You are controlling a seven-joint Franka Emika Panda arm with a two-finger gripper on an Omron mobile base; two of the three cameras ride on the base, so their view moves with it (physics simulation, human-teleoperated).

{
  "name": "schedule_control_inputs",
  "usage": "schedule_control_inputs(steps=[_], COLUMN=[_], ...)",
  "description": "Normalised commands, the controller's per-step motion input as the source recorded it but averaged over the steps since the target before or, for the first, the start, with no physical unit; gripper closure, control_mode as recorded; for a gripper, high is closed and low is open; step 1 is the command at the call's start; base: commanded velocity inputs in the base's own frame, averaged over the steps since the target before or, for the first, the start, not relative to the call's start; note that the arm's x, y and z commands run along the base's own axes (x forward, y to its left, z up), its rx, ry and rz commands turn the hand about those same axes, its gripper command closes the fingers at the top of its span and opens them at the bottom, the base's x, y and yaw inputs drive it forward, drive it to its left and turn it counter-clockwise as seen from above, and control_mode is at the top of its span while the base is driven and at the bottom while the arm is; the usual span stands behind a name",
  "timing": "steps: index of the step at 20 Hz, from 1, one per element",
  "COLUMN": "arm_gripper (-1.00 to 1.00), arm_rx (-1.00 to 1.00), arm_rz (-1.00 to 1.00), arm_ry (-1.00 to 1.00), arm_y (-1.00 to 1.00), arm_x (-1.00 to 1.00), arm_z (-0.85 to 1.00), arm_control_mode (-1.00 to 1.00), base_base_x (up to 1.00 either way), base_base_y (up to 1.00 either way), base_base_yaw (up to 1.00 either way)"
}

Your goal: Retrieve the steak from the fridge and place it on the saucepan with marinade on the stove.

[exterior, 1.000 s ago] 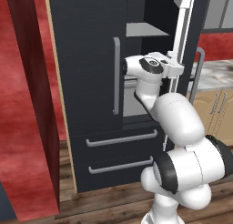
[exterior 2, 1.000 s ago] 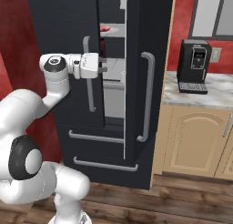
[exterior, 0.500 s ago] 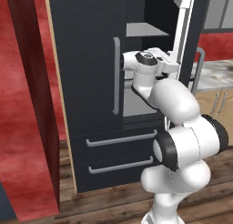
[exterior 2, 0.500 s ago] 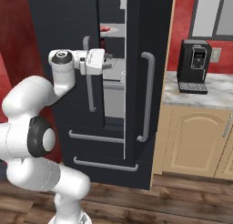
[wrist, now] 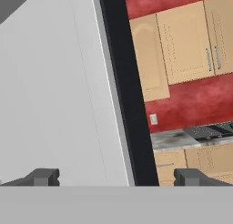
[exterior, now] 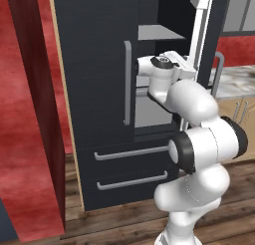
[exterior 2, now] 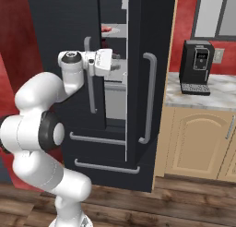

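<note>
The fridge point(exterior 2: 138, 106) is tall and charcoal-black, with one upper door swung open. The steak point(exterior 2: 106, 30), a small pink-red lump, lies on a light grey upper shelf inside the opening. My gripper point(exterior 2: 118, 64) reaches into the gap between the doors, one shelf level below the steak and a little to its right. In the hand view the gripper point(wrist: 116, 177) is open wide with nothing between its fingertips point(wrist: 43, 177), facing the door's pale inner wall and black edge. My hand point(exterior: 174, 64) sits at the open door's white edge. The saucepan and marinade are out of view.
A black coffee machine point(exterior 2: 197, 67) stands on the marbled counter point(exterior 2: 203, 94) right of the fridge, above tan cabinets point(exterior 2: 198, 143). A red-brown wall panel point(exterior: 30, 114) flanks the fridge on the left. Past the door edge I see cabinets point(wrist: 182, 45) and a counter point(wrist: 182, 139).
My hand has pushed farther into the fridge opening and the elbow has swung up and forward. The gripper stays open and the fridge is unchanged.
</note>
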Motion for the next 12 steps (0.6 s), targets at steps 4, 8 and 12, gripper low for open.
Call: schedule_control_inputs(steps=[4,8,12], arm_gripper=[-1.0,-1.0,-1.0], arm_rx=[0.0,0.0,0.0], arm_rz=[0.0,0.0,0.0], arm_ry=[0.0,0.0,0.0], arm_y=[-0.11,-0.14,-0.25], arm_x=[0.35,0.32,0.07], arm_z=[-0.01,0.0,0.0], arm_control_mode=[-1.0,-1.0,-1.0], base_base_x=[0.0,0.0,0.0], base_base_y=[0.0,0.0,0.0], base_base_yaw=[0.0,0.0,0.0])
